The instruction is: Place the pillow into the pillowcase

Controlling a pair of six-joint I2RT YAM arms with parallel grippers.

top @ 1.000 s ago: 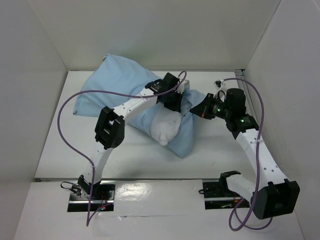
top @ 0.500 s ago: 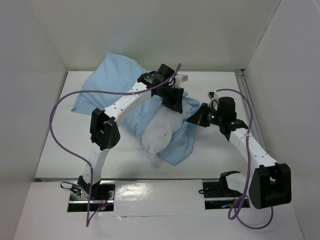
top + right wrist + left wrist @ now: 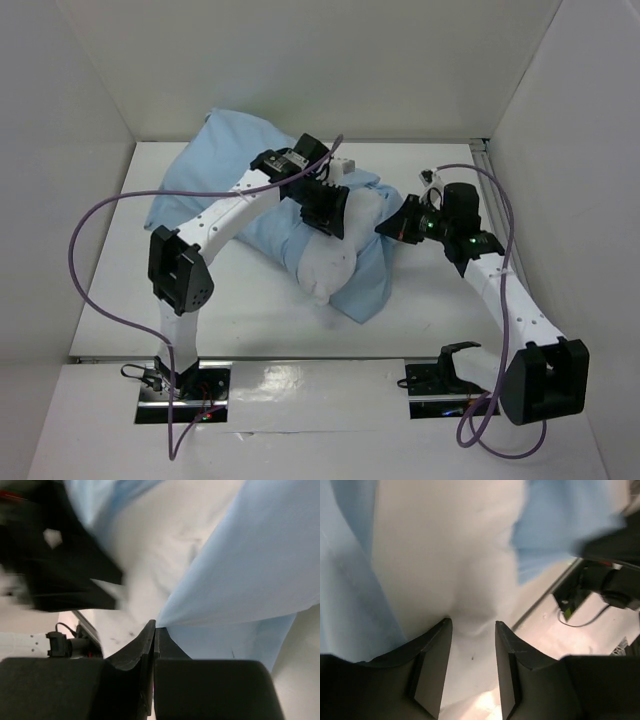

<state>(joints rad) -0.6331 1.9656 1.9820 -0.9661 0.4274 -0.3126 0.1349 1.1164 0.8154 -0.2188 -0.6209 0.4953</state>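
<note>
White table [image 3: 260, 315] — blue pillowcase [image 3: 215, 165] w/ pillow [image 3: 325, 265] lying on it.

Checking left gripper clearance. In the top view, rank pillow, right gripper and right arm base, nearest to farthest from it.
1. Pillow, directly under the left gripper.
2. Right gripper, to its right, pinching the pillowcase.
3. Right arm base, at the near edge, right side.

White arm links [image 3: 235, 200], black joints [image 3: 178, 272], purple cables [image 3: 72, 255]
</note>
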